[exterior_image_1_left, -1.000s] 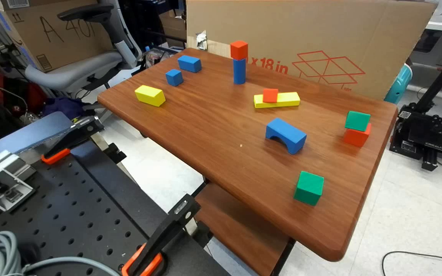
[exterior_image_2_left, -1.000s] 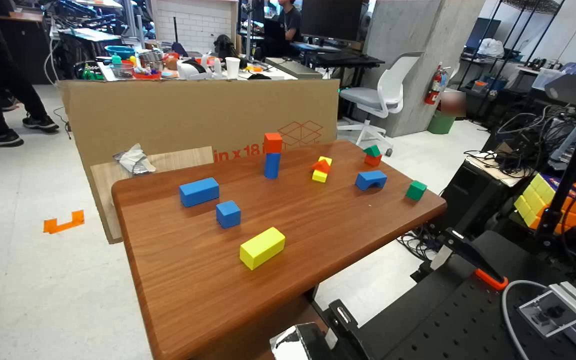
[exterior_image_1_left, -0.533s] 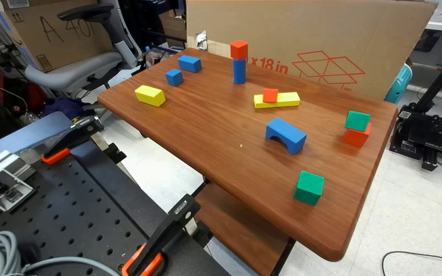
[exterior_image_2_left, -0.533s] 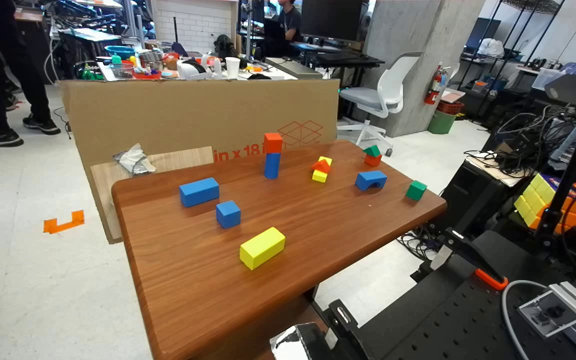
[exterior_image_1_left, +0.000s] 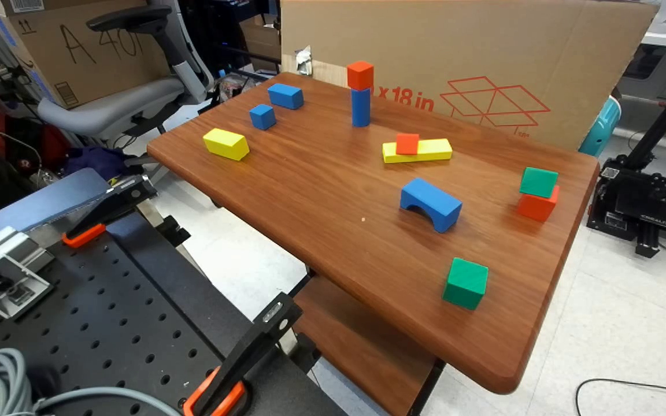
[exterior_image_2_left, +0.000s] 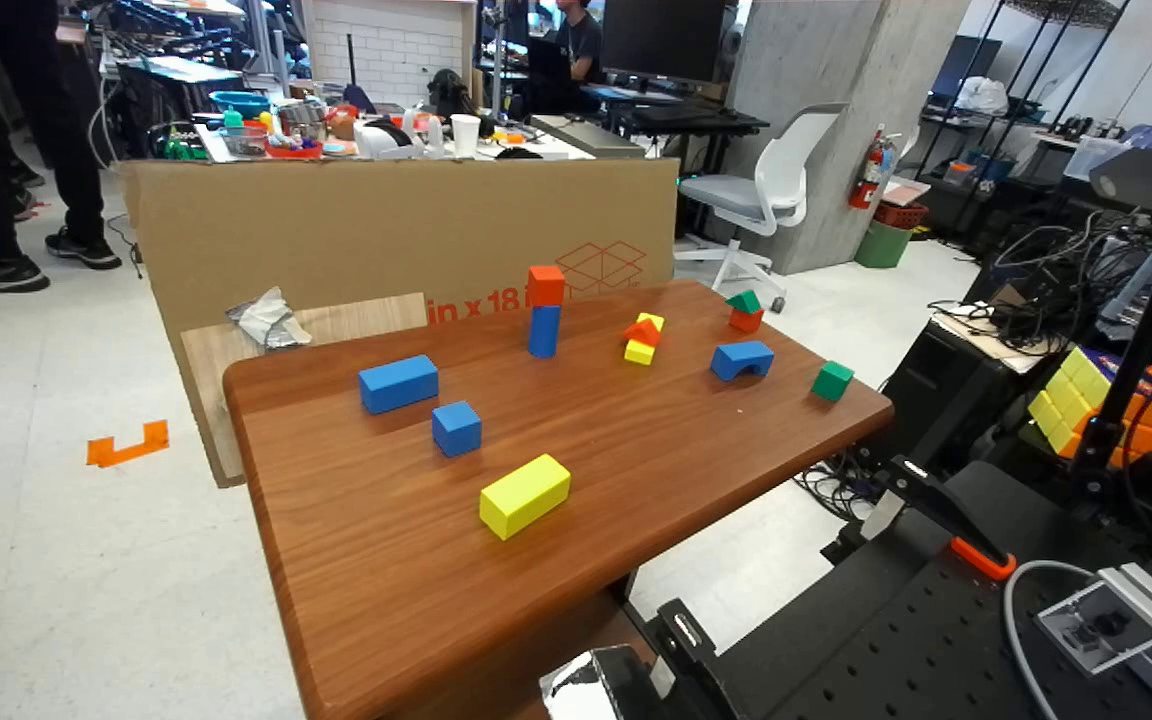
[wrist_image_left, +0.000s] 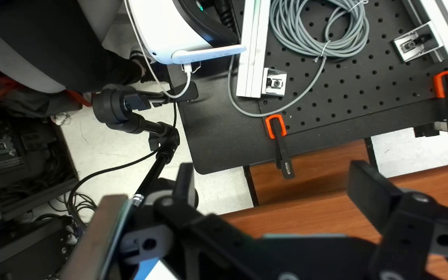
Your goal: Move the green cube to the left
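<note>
The green cube (exterior_image_1_left: 466, 283) stands on the brown table (exterior_image_1_left: 321, 196) near its front right corner in an exterior view. It also shows near the table's right end in an exterior view (exterior_image_2_left: 832, 381). It is out of view in the wrist view. My gripper (wrist_image_left: 271, 167) shows only in the wrist view. Its fingers are wide apart with nothing between them. Behind the gap lie the black perforated bench's edge, a clamp and part of the brown table. The gripper is in neither exterior view, apart from the cube.
A blue arch (exterior_image_1_left: 431, 204) is the closest block to the cube. A green wedge (exterior_image_2_left: 744, 302) rests on an orange block (exterior_image_2_left: 746, 321). An orange cube (exterior_image_1_left: 360, 75) tops a blue cylinder (exterior_image_1_left: 361, 107). A yellow block (exterior_image_2_left: 524, 496) lies at the front. Clamps (wrist_image_left: 280, 147) jut from the bench.
The blocks have not moved. In an exterior view, a person's legs in the far left background have shifted slightly to the right. The gripper shows in no earlier frame.
</note>
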`<state>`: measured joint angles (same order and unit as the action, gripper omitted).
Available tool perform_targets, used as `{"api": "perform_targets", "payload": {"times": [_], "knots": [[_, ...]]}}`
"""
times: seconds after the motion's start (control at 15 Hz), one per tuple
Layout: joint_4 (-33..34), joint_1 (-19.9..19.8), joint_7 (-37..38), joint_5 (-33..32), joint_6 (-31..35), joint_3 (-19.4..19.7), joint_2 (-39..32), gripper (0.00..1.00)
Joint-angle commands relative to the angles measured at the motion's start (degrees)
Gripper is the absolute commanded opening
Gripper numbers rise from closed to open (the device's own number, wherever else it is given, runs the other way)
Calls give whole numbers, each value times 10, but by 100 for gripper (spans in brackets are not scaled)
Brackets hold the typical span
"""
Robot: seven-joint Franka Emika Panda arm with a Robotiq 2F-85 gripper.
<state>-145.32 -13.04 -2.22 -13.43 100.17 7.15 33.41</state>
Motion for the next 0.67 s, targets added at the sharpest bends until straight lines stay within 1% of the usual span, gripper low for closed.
{"api": "perform_targets", "payload": {"times": [0.0,0.13,0.27,0.6], "knots": [[2,9,4,-3,-3,7,0,100],[2,9,4,-3,-3,7,0,100],[5,12,15,-2,5,1,-21,100],[8,40,11,9,73,-3,-75,100]]}}
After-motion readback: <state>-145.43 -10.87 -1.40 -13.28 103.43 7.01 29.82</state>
